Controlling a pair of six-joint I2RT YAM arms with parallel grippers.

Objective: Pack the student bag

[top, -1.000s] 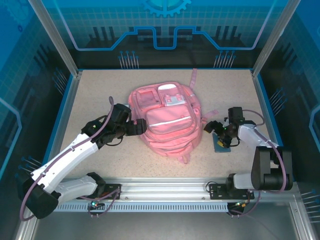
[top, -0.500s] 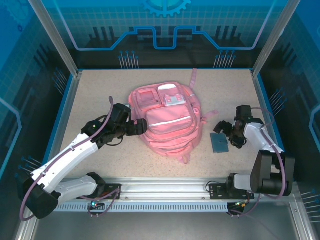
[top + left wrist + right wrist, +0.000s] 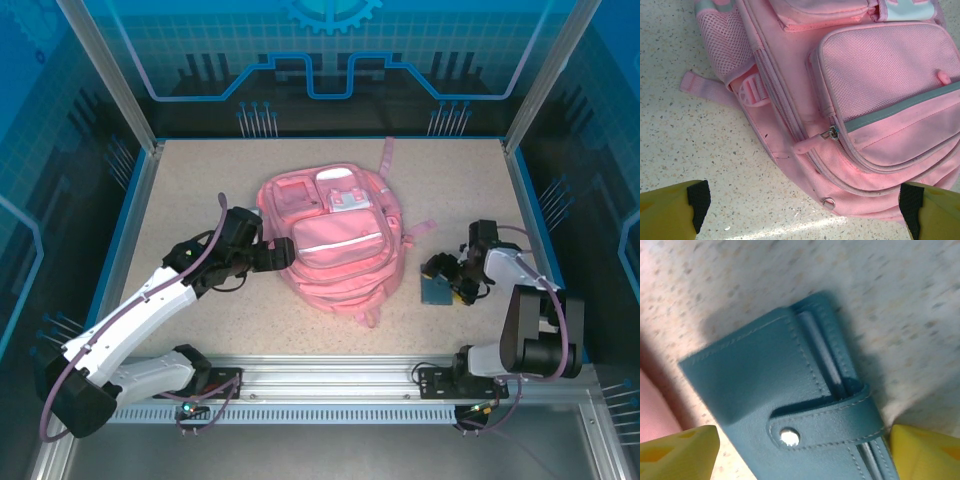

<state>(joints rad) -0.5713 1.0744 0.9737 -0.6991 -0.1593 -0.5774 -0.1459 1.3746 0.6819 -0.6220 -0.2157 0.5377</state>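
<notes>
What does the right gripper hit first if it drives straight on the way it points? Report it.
Most likely the teal snap-strap booklet lying on the table: the right gripper points down at it, with open jaws on either side. How much gap remains above it is unclear.

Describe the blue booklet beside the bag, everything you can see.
The booklet is teal and leather-like, with stitched edges, a strap closed by a silver snap, and pale pages showing at one side. It lies shut and flat on the speckled table, beside the bag. The right gripper straddles it with open fingers; contact unclear.
</notes>
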